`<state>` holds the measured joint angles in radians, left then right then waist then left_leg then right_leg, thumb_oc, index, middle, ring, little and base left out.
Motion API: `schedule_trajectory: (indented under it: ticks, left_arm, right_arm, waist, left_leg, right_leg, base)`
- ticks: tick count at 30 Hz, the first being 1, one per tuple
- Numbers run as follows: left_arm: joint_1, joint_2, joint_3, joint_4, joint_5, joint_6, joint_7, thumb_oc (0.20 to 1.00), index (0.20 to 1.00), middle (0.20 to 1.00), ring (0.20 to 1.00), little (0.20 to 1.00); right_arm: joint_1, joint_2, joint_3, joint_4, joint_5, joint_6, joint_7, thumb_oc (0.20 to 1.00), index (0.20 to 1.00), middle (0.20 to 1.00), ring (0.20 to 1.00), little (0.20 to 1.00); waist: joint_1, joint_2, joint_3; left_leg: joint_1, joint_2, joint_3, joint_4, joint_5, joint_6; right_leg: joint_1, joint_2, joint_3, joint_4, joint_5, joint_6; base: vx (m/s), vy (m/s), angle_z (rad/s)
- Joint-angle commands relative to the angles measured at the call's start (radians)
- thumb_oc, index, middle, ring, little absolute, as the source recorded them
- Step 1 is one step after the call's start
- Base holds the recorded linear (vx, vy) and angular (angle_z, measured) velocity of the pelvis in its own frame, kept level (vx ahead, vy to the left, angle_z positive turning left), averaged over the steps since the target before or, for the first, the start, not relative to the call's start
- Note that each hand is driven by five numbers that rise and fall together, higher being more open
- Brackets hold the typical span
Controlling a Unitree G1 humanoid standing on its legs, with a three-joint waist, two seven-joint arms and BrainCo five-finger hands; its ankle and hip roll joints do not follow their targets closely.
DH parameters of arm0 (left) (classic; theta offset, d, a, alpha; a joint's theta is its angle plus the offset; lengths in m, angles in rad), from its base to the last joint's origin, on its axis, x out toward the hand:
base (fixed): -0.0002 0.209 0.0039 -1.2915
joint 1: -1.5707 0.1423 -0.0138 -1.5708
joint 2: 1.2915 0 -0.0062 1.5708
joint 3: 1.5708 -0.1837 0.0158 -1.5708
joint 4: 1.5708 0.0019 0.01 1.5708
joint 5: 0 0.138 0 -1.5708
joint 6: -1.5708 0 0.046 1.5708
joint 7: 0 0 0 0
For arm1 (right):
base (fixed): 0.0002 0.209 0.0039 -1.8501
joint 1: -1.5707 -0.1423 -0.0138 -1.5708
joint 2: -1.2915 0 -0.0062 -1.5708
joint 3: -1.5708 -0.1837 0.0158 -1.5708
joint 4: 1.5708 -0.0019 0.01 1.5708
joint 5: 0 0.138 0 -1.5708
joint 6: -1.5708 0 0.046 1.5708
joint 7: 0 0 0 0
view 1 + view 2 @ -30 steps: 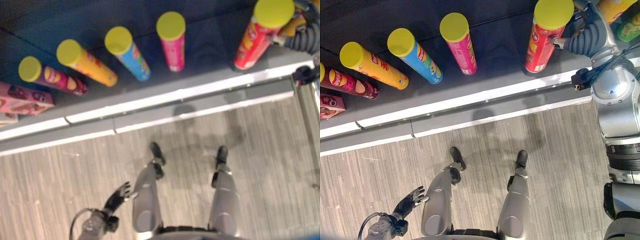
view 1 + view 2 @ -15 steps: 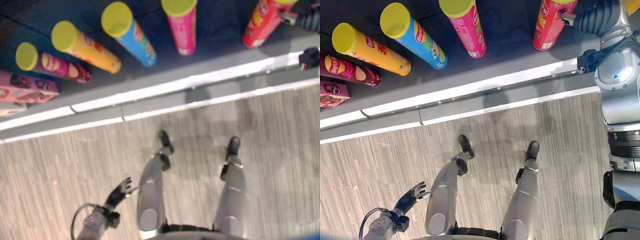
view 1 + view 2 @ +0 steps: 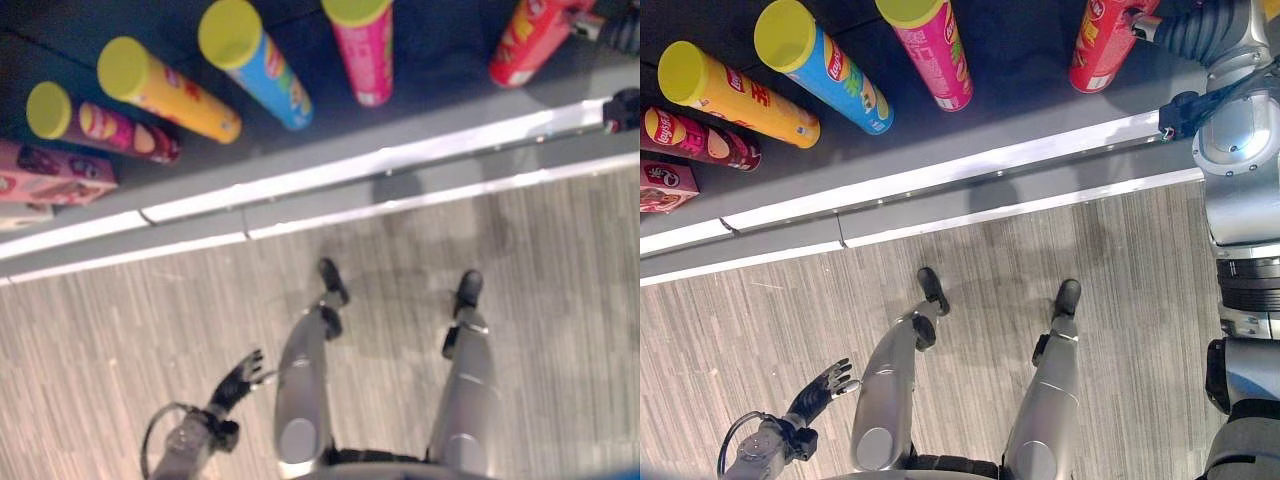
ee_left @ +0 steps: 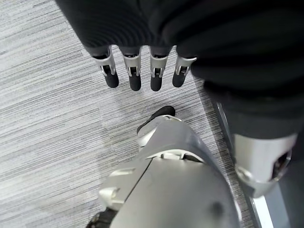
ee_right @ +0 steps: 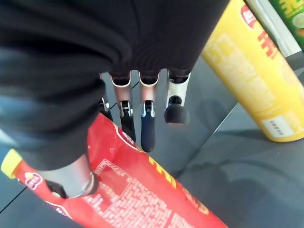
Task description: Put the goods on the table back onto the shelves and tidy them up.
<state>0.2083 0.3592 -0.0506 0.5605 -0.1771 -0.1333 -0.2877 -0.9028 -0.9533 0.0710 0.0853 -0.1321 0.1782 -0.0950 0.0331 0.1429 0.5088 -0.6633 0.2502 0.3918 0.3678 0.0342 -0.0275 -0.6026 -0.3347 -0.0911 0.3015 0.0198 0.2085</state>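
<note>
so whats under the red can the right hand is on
The red can stands on the dark shelf, its base resting flat there. The right hand lies against its side. Whatever sits directly beneath the base is covered.

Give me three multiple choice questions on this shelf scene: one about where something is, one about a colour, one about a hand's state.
1. Where is the left hand? A on the shelf; B low over the floor; C on a tube.
2. What colour is the tube between the orange tube and the pink tube? A green; B blue; C white.
3. The left hand's fingers are: A straight and empty; B curled round a tube; C pinching a box.
B, it hangs above the striped floor; B, the blue tube stands between them; A, its wrist view shows straight fingers holding nothing.
</note>
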Motion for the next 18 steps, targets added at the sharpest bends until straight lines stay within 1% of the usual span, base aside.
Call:
schedule_trajectory:
  ticks: [1,9,18]
  left_arm:
    - [0.083,0.068,-0.068,-0.016,-0.028,-0.013,0.000,1.000,1.000,1.000,1.000,1.000]
    - [0.088,0.073,-0.080,-0.014,-0.027,-0.016,-0.001,1.000,1.000,1.000,1.000,1.000]
    - [0.087,0.074,-0.093,-0.019,-0.021,-0.018,0.000,1.000,1.000,1.000,1.000,1.000]
  right_arm:
    - [-0.050,-0.031,-0.005,0.031,0.023,-0.044,-0.053,0.200,0.200,0.200,0.200,0.200]
    - [-0.062,-0.007,0.006,0.068,0.030,-0.044,-0.062,0.200,0.200,0.200,0.200,0.200]
    - [-0.073,0.010,0.023,0.099,0.038,-0.049,-0.068,0.200,0.200,0.200,0.200,0.200]
  waist:
    - [0.008,0.010,-0.112]
    - [0.019,0.022,-0.116]
    - [0.028,0.023,-0.120]
  left_leg:
    - [0.043,0.163,-0.094,0.054,-0.053,-0.194]
    - [0.034,0.158,-0.099,0.056,-0.049,-0.194]
    - [0.034,0.149,-0.104,0.050,-0.046,-0.195]
  right_leg:
    - [-0.092,-0.003,0.097,-0.065,0.129,0.023]
    - [-0.109,-0.010,0.096,-0.047,0.126,0.026]
    - [-0.104,-0.017,0.091,-0.049,0.125,0.027]
  base:
    - [0.01,0.019,0.04]
    - [0.00,0.001,0.00]
    - [0.00,0.000,0.00]
